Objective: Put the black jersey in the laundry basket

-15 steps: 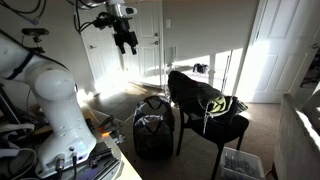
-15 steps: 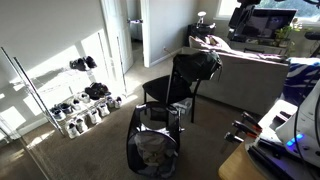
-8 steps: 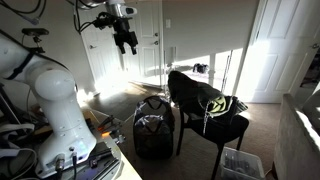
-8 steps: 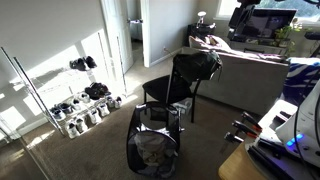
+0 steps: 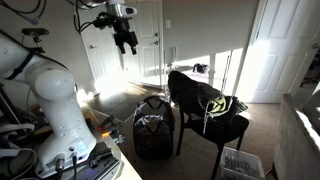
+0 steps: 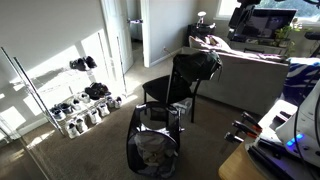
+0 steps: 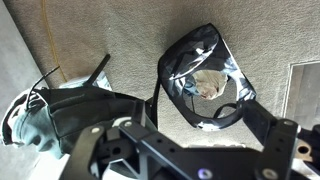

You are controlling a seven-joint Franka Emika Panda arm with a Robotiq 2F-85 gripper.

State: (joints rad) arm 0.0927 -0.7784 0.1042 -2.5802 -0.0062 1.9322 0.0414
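The black jersey (image 5: pixel 197 93) hangs limp over the back and seat of a black chair (image 5: pixel 232 130); yellow-green markings show on it. It also shows in an exterior view (image 6: pixel 197 64) and at the left of the wrist view (image 7: pixel 75 112). The laundry basket (image 5: pixel 153 130) stands upright on the carpet right beside the chair, its mouth open (image 6: pixel 152 152), with something pale inside (image 7: pixel 207 82). My gripper (image 5: pixel 126 38) hangs high in the air, well above and to the side of both. It stands open (image 7: pixel 190 132) with nothing between its fingers.
A small clear plastic bin (image 5: pixel 240 163) sits on the floor by the chair's far side. A shoe rack (image 6: pixel 85 95) lines the wall, and a sofa (image 6: pixel 250 75) stands behind the chair. My white arm base (image 5: pixel 55 100) fills one side. Carpet surrounds the basket.
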